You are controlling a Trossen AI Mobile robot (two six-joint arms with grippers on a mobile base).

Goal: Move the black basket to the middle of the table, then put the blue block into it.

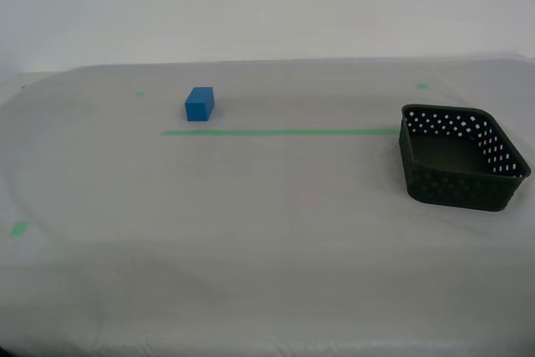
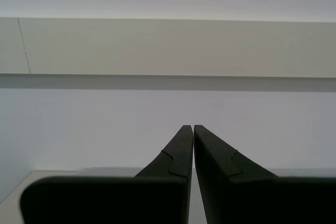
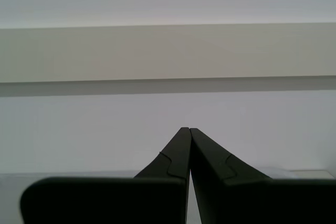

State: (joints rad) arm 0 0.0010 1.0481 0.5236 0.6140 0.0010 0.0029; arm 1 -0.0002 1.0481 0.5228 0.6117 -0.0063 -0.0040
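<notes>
The black basket (image 1: 460,156) stands empty on the table (image 1: 267,232) at the exterior view's right, by the end of the green tape line (image 1: 280,132). The blue block (image 1: 199,104) rests just beyond that line, toward the exterior view's left. Neither arm shows in the exterior view. My first gripper (image 3: 189,129) is shut on nothing and faces a pale wall. My second gripper (image 2: 192,127) is likewise shut and empty, pointing at the wall above the table's far edge.
Small green tape bits lie on the cloth: one (image 1: 140,94) near the block, one (image 1: 422,86) behind the basket, one (image 1: 18,228) at the exterior view's left edge. A white wall rises behind the table.
</notes>
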